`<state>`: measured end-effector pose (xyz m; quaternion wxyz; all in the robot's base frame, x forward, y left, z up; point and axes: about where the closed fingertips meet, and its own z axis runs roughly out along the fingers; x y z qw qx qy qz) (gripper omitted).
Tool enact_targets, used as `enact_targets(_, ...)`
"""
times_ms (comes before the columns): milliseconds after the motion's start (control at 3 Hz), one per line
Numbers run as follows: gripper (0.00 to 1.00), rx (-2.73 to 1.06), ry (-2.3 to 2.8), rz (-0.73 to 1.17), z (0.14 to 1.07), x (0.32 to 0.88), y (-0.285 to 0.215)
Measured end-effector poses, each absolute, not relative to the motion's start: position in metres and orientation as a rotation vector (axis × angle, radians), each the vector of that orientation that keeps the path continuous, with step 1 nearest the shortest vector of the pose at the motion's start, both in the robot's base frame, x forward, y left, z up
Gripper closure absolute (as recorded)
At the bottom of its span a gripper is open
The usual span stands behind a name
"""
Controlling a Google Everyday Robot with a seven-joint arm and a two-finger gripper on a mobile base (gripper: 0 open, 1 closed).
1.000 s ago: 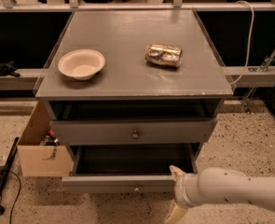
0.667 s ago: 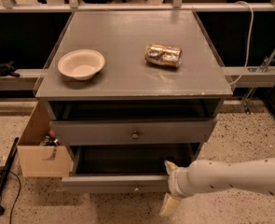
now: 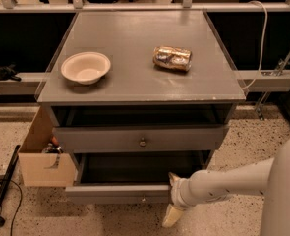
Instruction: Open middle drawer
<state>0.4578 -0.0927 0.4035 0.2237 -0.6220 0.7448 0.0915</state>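
Note:
The middle drawer (image 3: 120, 192) is the wide, shallow grey drawer low on the cabinet. It stands pulled out, showing its plain grey inside, with a small round knob (image 3: 143, 198) at the centre of its low front panel. My gripper (image 3: 172, 196) is at the right part of that front panel, right of the knob, on a cream arm (image 3: 233, 178) that reaches in from the right. Above it is the taller-fronted grey drawer (image 3: 184, 137) with a bigger knob (image 3: 143, 142), pulled partly out.
On the cabinet top (image 3: 134, 38) sit a cream bowl (image 3: 85, 67) at the left and a crumpled shiny bag (image 3: 172, 57) at the right. A cardboard box (image 3: 41, 156) stands against the cabinet's left side. A black pole (image 3: 2, 193) lies on the speckled floor.
My gripper and arm have moved a little to the left along the front of the pulled-out drawer. The drawer itself stands about where it was.

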Motion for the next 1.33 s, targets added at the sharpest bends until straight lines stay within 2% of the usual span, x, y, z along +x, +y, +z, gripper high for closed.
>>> enact_targets(667,0.00,-1.598,2.123,0.226,0.385,0.498,-0.123)
enact_targets(1000,0.02,-1.592,2.119,0.222,0.386,0.503,-0.122)
enact_targets(1333,0.18,-1.592,2.119,0.222,0.386,0.503,-0.122)
